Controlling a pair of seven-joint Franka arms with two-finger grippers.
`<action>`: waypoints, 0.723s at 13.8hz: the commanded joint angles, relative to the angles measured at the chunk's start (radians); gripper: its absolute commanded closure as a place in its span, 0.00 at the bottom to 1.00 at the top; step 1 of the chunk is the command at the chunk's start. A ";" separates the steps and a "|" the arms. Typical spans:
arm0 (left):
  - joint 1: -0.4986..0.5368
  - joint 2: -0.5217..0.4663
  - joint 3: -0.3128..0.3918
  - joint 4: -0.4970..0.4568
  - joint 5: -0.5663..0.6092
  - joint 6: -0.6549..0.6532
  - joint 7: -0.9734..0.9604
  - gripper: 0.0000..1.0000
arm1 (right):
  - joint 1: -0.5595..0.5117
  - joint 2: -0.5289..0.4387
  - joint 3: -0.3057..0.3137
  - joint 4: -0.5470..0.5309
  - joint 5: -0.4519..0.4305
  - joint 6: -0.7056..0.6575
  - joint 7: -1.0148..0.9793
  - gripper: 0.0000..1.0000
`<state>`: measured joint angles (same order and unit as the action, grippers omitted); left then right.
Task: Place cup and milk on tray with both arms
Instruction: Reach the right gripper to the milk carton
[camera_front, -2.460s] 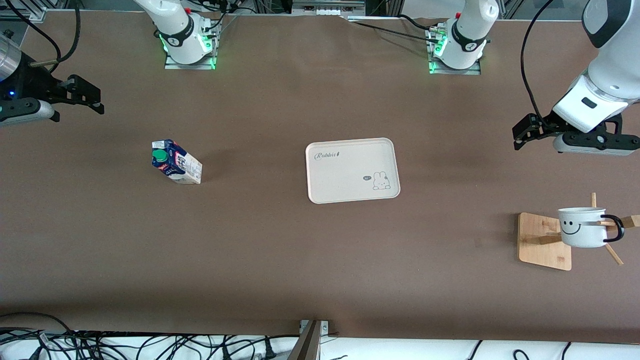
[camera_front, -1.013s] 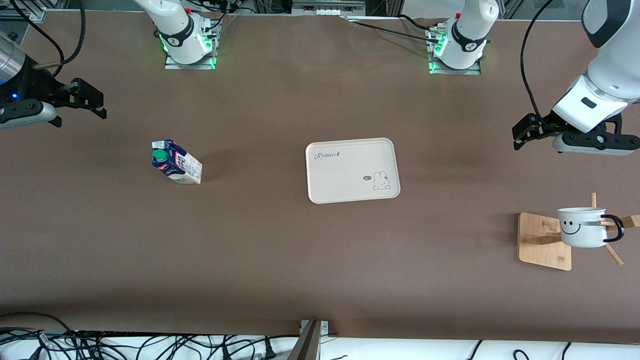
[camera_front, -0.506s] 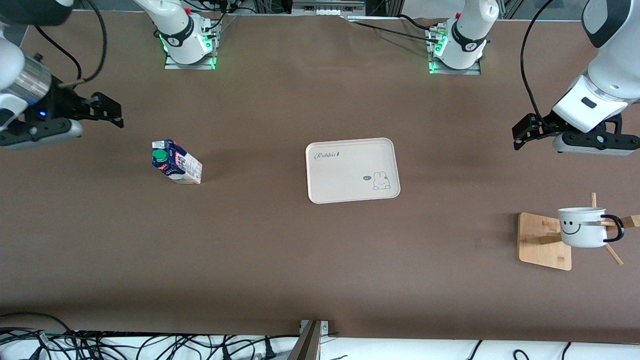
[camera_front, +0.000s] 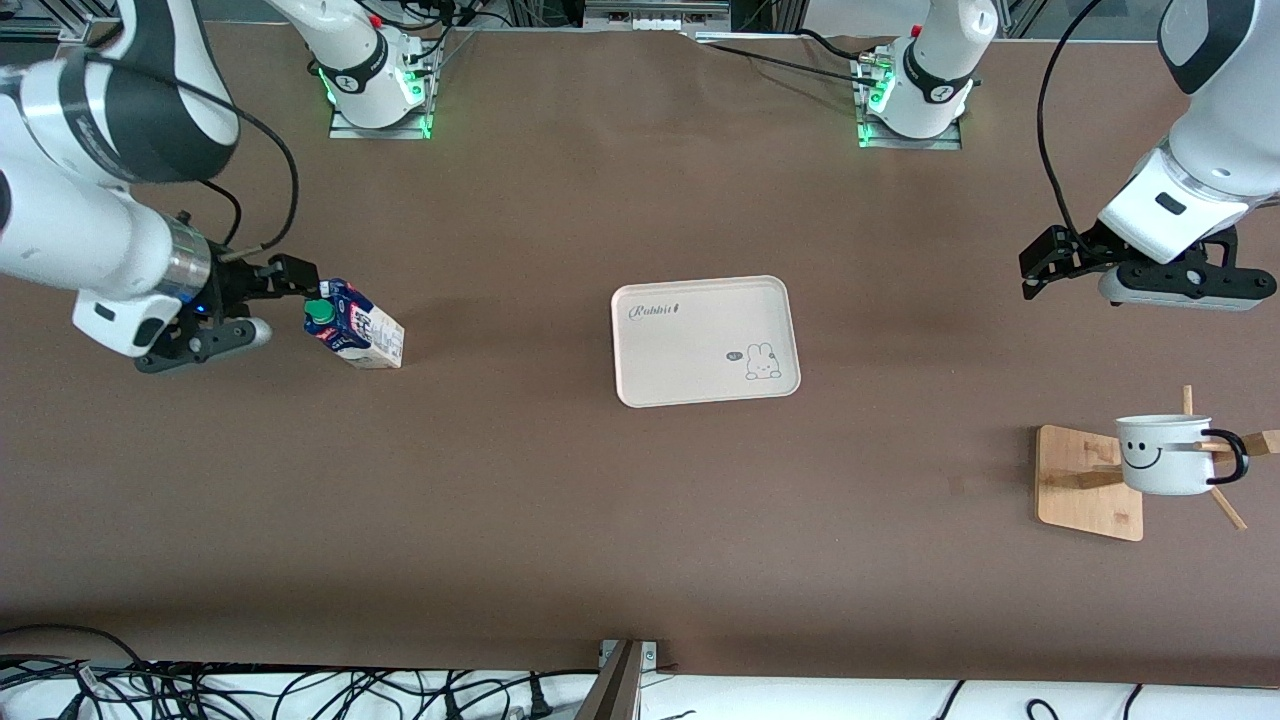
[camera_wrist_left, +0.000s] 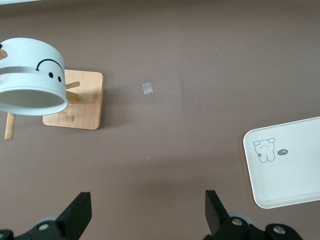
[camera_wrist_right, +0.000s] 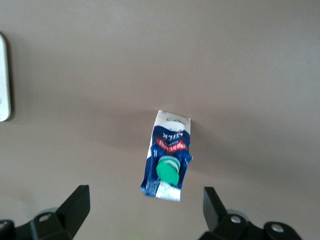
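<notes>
Standing alone toward my right arm's end, one milk (camera_front: 351, 325) waited beside my spread right gripper (camera_front: 270, 300). One tray (camera_front: 700, 370) lay mid-table; one cup (camera_front: 1165, 455) hung on a bamboo rack (camera_front: 1075, 485), my left gripper (camera_front: 1040, 268) spread above the table.

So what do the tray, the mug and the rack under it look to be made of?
The tray: matte cream, probably plastic or melamine, with moulded rounded corners. The mug: smooth white, likely ceramic or enamel, with a thin black handle. The rack: pale bamboo or wood, with visible grain.
</notes>
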<state>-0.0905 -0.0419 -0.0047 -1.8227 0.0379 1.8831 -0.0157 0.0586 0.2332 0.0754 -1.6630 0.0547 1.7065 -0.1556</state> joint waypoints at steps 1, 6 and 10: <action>0.000 0.007 -0.009 0.025 0.020 -0.016 -0.012 0.00 | -0.002 -0.008 -0.011 -0.096 0.013 0.080 0.016 0.00; 0.005 0.007 -0.008 0.025 0.020 -0.021 -0.013 0.00 | -0.006 -0.026 -0.069 -0.257 0.017 0.183 0.025 0.00; 0.012 0.023 -0.006 0.025 0.019 -0.019 -0.017 0.00 | -0.006 -0.038 -0.065 -0.279 0.019 0.194 0.123 0.00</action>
<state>-0.0859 -0.0366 -0.0067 -1.8222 0.0379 1.8810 -0.0188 0.0531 0.2382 0.0034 -1.9093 0.0570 1.8882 -0.0882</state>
